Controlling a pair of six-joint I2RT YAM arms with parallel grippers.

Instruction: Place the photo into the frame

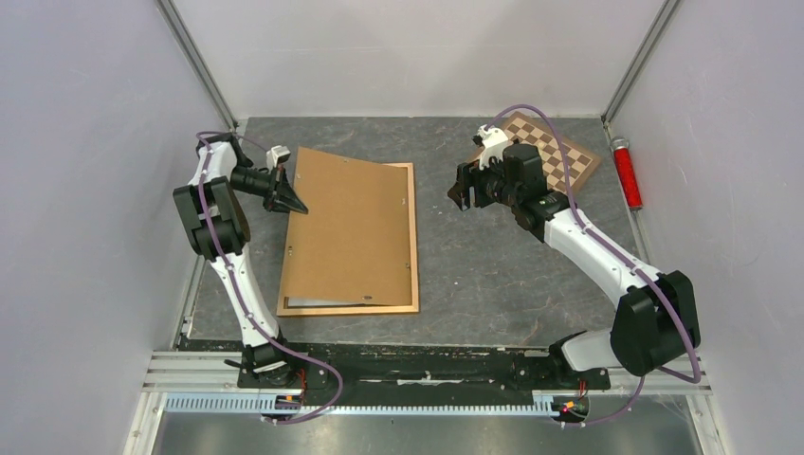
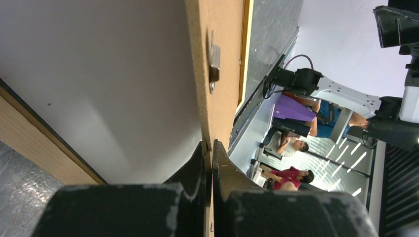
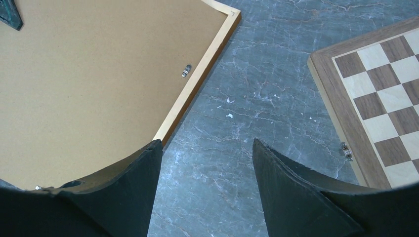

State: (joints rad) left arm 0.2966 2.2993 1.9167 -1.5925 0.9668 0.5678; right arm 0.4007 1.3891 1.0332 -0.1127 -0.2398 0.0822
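On the grey tabletop [image 1: 493, 275], our left jaws pinch the tilted backing board [image 1: 351, 227] over the photo [image 2: 99, 74] in the frame [image 1: 414, 237] beneath them, right jaws spread; a skewed release could shift the photo.

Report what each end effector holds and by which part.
The left end effector pinches the plain brown rectangular backing board by its left edge. The right end effector is open, holding nothing.

Dark grey table [image 1: 493, 275], marbled with thin pale veins. Plain brown backing board [image 1: 351, 237]; pale yellowish wood frame [image 1: 414, 237]. Brown-and-cream checked chessboard [image 1: 580, 161]. Bright red cylinder [image 1: 627, 175].
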